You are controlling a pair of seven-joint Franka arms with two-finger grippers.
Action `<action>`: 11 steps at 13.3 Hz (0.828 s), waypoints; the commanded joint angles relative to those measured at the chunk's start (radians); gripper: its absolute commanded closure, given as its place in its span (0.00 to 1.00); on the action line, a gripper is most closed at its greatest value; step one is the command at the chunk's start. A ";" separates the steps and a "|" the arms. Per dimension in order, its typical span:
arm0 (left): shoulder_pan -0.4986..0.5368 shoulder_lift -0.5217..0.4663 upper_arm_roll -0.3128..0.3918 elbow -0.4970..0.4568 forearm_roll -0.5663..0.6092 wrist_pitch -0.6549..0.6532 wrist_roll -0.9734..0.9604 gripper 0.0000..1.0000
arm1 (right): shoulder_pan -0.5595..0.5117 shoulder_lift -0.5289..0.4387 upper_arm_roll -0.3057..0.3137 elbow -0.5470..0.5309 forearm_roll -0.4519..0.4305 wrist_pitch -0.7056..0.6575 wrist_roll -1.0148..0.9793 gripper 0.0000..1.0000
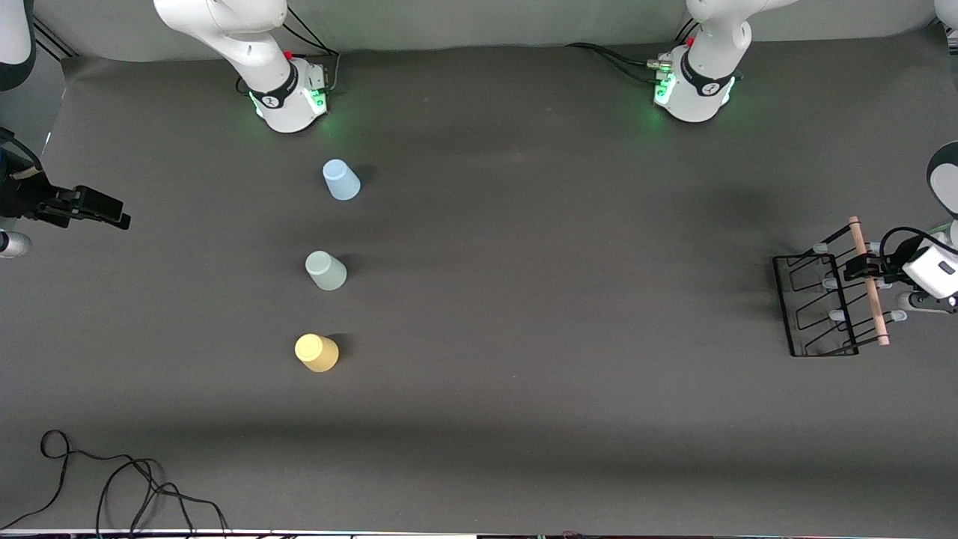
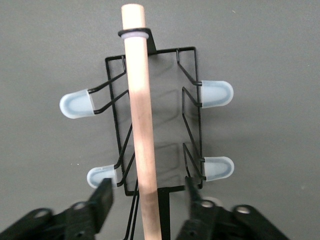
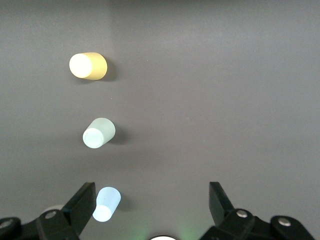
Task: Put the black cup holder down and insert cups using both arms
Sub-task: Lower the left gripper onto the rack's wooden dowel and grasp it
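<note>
Where the dark surface (image 1: pixel 524 299) lies nearest the front camera, the yellow cup (image 1: pixel 316 352) stands upside down at about 8 o'clock from the centre of the front view. The pale green cup (image 1: pixel 325 270), also upside down, stands at 12 o'clock from it, farther from the camera. The light blue cup (image 1: pixel 341 180), upside down, stands at 12 o'clock again, nearest the right arm's base (image 1: pixel 288 93). The three cups stand apart in one row.

The black cup holder (image 1: pixel 819 303) rests at the left arm's end of the surface, at 3 o'clock from the green cup and well apart from all the cups. Its wooden rod handle (image 2: pixel 142 125) runs along the top, with pale-tipped pegs (image 2: pixel 77 104) projecting to both sides. The left pincer (image 2: pixel 147 197) sits over the holder, fingers spread, one on each side of the rod and not touching it.

The right pincer (image 3: pixel 150 205) waits raised at the right arm's end of the surface, fingers spread wide and holding nothing.
</note>
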 commanded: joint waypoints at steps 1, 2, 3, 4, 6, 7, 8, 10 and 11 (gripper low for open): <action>0.005 -0.013 -0.002 -0.007 -0.010 0.009 0.018 1.00 | 0.002 -0.005 -0.001 0.007 -0.016 -0.015 -0.007 0.00; 0.005 -0.018 -0.002 -0.004 -0.010 0.004 0.009 1.00 | 0.002 -0.005 -0.001 0.007 -0.016 -0.015 -0.007 0.00; 0.005 -0.019 -0.001 -0.001 -0.010 0.001 0.007 1.00 | 0.002 -0.005 -0.001 0.007 -0.016 -0.015 -0.007 0.00; 0.006 -0.029 -0.002 0.005 -0.010 0.001 0.006 1.00 | 0.002 -0.005 -0.001 0.007 -0.016 -0.015 -0.007 0.00; 0.008 -0.062 -0.001 0.037 -0.010 -0.038 -0.025 1.00 | 0.002 -0.005 -0.001 0.007 -0.016 -0.015 -0.007 0.00; 0.008 -0.065 -0.001 0.077 -0.010 -0.101 -0.048 1.00 | 0.002 -0.005 -0.001 0.007 -0.016 -0.015 -0.007 0.00; 0.008 -0.064 -0.001 0.140 -0.009 -0.176 -0.059 1.00 | 0.002 -0.005 -0.001 0.007 -0.016 -0.015 -0.007 0.00; 0.008 -0.064 -0.001 0.278 -0.007 -0.334 -0.060 1.00 | 0.002 -0.005 -0.001 0.007 -0.016 -0.015 -0.007 0.00; 0.011 -0.064 -0.001 0.336 -0.009 -0.397 -0.060 1.00 | 0.002 -0.005 -0.001 0.007 -0.016 -0.015 -0.007 0.00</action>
